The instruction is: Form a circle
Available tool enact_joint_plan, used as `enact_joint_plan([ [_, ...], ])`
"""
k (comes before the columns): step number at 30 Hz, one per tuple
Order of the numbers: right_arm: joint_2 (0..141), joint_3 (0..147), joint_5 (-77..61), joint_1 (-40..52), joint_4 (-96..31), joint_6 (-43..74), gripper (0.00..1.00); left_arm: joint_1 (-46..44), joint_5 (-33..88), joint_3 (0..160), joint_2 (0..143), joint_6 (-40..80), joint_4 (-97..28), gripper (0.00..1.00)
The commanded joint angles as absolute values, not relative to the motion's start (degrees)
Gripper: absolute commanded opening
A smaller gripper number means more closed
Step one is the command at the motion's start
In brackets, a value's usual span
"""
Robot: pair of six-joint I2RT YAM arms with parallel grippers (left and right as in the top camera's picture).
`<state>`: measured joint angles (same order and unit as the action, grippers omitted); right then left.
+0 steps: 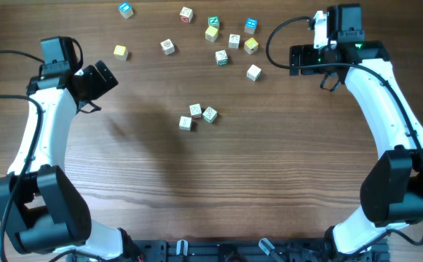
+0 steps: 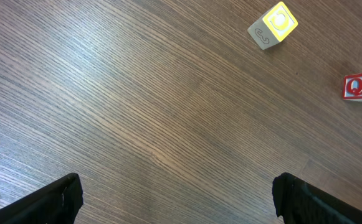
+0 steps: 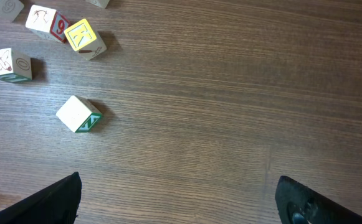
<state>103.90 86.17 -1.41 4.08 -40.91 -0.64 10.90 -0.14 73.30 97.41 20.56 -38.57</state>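
Both arms (image 1: 42,138) loom closest from above, drawn off to either side, I'd guess to leave the middle free. Left gripper (image 1: 102,78) sits upper left and right gripper (image 1: 294,60) upper right, each spread and empty. At centre lies the ring (image 1: 197,115), only three cubes touching in an arc, so it needs more from the spares (image 1: 222,40) scattered along the top. From the left wrist, fingers (image 2: 50,202) stand wide over bare table (image 2: 137,112), with a yellow cube (image 2: 273,25) and Q cube (image 2: 358,87) upper right. From the right wrist, the fingers (image 3: 50,199) are likewise apart, and a green-faced cube (image 3: 80,115) is the nearest of several at upper left.
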Motion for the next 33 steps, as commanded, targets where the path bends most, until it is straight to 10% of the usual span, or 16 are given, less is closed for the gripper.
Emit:
enact_joint_plan([
  [1, 103.7, 86.2, -1.3, 4.1, -40.8, 0.1, 1.00, 11.2, -0.1, 73.6, 96.9, 21.5, -38.6, 1.00],
  [16, 104.1, 85.6, -18.2, 4.2, -29.6, 8.4, 1.00, 11.2, -0.1, 73.6, 96.9, 21.5, -38.6, 1.00],
  [22, 109.2, 84.8, -16.1, 9.3, -23.7, 2.2, 0.43, 11.2, -0.1, 73.6, 96.9, 21.5, -38.6, 1.00],
  [33, 124.3, 84.8, -11.6, 13.8, -17.6, -9.3, 0.73, 11.2, -0.1, 73.6, 96.9, 21.5, -38.6, 1.00],
])
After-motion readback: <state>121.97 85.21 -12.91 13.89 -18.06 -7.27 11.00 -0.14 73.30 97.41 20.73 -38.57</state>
